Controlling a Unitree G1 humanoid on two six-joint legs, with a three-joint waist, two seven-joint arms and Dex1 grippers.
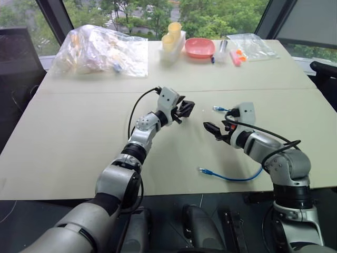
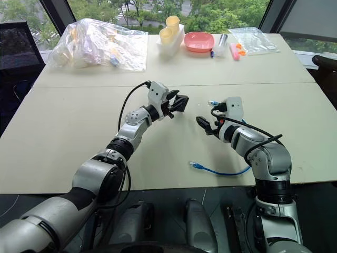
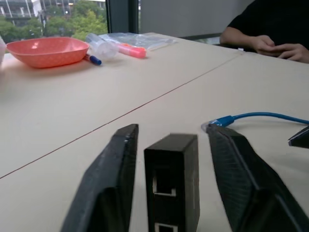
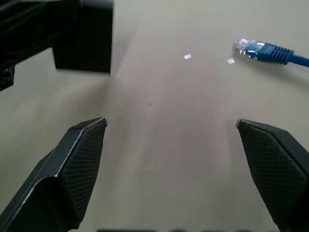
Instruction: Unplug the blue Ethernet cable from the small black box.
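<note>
Blue Ethernet cable (image 1: 231, 178) lies loose on the beige table (image 1: 79, 132), unplugged, one plug at five o'clock of the centre near the front edge, the other (image 4: 251, 48) just beyond the right gripper (image 1: 215, 130), whose fingers gape wide and empty. At eleven o'clock of it, the left gripper (image 1: 185, 109) stands partly open around the small black box (image 3: 172, 183), with gaps on both sides.
</note>
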